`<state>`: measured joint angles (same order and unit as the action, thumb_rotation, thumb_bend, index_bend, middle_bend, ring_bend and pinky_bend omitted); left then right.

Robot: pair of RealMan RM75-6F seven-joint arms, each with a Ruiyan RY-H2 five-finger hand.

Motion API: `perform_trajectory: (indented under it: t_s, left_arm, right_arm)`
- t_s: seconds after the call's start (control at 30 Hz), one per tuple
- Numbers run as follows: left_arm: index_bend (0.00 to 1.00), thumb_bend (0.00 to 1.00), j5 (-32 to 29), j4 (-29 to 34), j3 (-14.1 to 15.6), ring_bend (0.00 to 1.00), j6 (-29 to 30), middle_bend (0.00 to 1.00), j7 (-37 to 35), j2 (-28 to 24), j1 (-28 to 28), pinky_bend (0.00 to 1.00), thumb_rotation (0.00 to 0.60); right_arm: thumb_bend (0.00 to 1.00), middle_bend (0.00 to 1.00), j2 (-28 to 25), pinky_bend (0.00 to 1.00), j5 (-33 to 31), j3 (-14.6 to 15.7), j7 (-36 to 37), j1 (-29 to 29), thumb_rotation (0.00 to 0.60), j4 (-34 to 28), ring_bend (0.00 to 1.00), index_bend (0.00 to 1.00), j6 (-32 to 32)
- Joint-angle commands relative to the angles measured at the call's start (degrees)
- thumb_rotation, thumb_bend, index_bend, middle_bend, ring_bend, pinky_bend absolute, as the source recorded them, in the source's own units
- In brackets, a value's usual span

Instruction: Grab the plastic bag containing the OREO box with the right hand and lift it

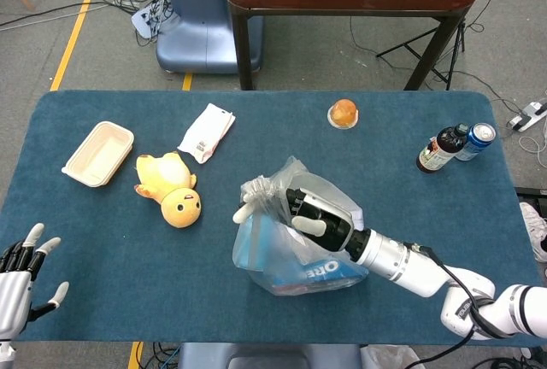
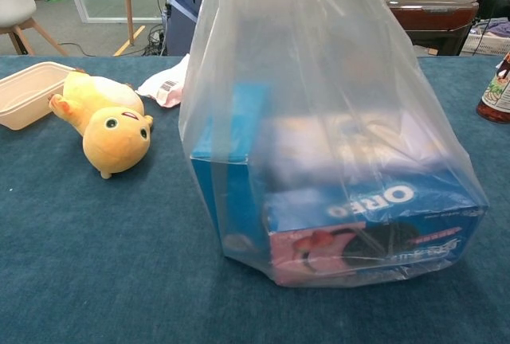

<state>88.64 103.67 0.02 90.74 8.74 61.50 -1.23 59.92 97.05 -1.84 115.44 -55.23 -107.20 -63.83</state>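
At the far left edge of the blue counter (image 1: pixel 102 241), the left robot hand (image 1: pixel 21 279) hovered with its fingers spread apart and nothing in it. Beyond it, near the counter's left side, lay a cream tray (image 1: pixel 98 154), then a yellow plush duck (image 1: pixel 168 188) on its side, and just past the duck a white packet (image 1: pixel 206 131). Right of the duck, near the middle of the counter, stood the clear plastic bag (image 1: pixel 295 245) with the blue OREO box (image 2: pixel 374 220) inside, its bottom seemingly on the cloth in the chest view. The right robot hand (image 1: pixel 303 211) was closed around the gathered top of the bag, the film drawn up taut into its grip. Behind the bag, towards the far edge, sat a small orange bun (image 1: pixel 343 113). Well to the right stood a dark bottle (image 1: pixel 441 149) and, touching or just beside it, a blue can (image 1: pixel 475 140).
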Motion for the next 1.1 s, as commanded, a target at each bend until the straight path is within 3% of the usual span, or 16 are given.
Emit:
perform_trajectory:
  t_s: [0.03,0.27,0.37,0.47,0.53,0.67,0.83,1.1]
  left_arm:
    - [0.2,0.27,0.04,-0.04,0.0,0.09,-0.01,0.04,-0.02,0.0,0.0,0.09,0.6]
    - [0.2,0.27,0.26,0.01,0.04,0.09,-0.17,0.04,0.23,0.06,0.08,0.09,0.6]
    - [0.2,0.27,0.3,0.01,0.0,0.09,-0.26,0.04,0.24,0.05,0.15,0.09,0.6]
    - [0.2,0.27,0.24,0.01,0.0,0.09,-0.44,0.04,0.25,0.02,0.21,0.09,0.6]
    - [0.2,0.27,0.3,0.05,0.02,0.09,-0.46,0.04,0.23,-0.01,0.23,0.09,0.6]
    - [0.2,0.27,0.33,0.0,0.03,0.09,-0.12,0.04,0.05,-0.05,0.02,0.09,0.6]
    - [0.2,0.27,0.27,-0.19,0.15,0.09,0.23,0.04,-0.19,-0.15,-0.34,0.09,0.6]
    - [0.2,0.27,0.18,-0.12,0.03,0.09,0.1,0.04,-0.35,-0.39,-0.28,0.09,0.6]
  right_arm:
    - [0.0,0.44,0.15,0.17,-0.78,-0.17,4.77,-0.05,0.384,1.05,0.24,0.41,0.73]
    - [0.0,0.61,-1.07,0.33,-4.44,-0.39,3.71,1.35,0.486,0.92,0.41,0.6,2.29]
    - [0.0,0.63,-1.28,0.39,-6.43,-0.74,3.02,2.24,0.518,0.26,0.44,0.61,3.06]
    - [0.0,0.6,-1.16,0.42,-5.98,-0.9,3.37,2.41,0.513,0.4,0.44,0.6,4.03]
    - [0.0,0.53,-0.95,0.38,-3.31,-0.6,3.9,2.06,0.492,0.86,0.42,0.56,4.33]
    - [0.0,0.36,-0.75,0.24,2.9,0.72,4.73,0.56,0.431,2.46,0.25,0.33,4.69]
    - [0.0,0.31,-0.74,0.22,6.92,2.19,3.66,-1.37,0.391,3.56,0.2,0.29,5.21]
    - [0.0,0.3,-0.18,0.22,9.18,2.76,4.01,-2.84,0.388,4.8,0.2,0.29,1.58]
